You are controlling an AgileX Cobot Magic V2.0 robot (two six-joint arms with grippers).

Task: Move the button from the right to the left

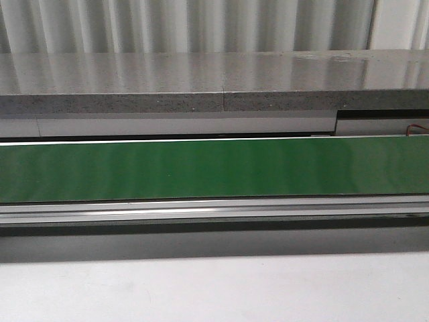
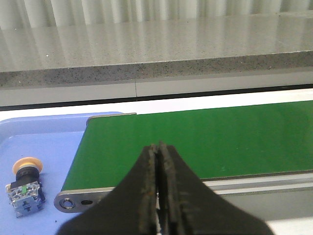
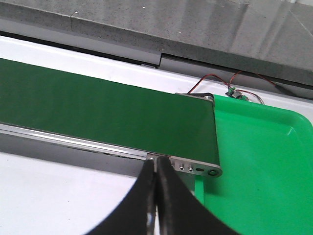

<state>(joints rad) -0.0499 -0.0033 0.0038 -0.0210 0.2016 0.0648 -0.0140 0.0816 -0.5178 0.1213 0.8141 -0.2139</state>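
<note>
The button (image 2: 24,188), with a yellow-orange cap, black collar and grey-blue contact block with green marks, lies on its side in the blue tray (image 2: 54,142) beside the end of the green conveyor belt (image 2: 205,137). My left gripper (image 2: 159,147) is shut and empty, held over the belt's near edge, to the right of the button. My right gripper (image 3: 155,164) is shut and empty, near the belt's other end (image 3: 195,169), next to the green tray (image 3: 264,161). Neither gripper shows in the front view, which shows only the belt (image 1: 214,168).
A grey stone ledge (image 1: 201,80) runs behind the belt. A small circuit board with red and black wires (image 3: 234,92) lies behind the green tray. White table surface (image 1: 214,288) lies in front of the conveyor frame.
</note>
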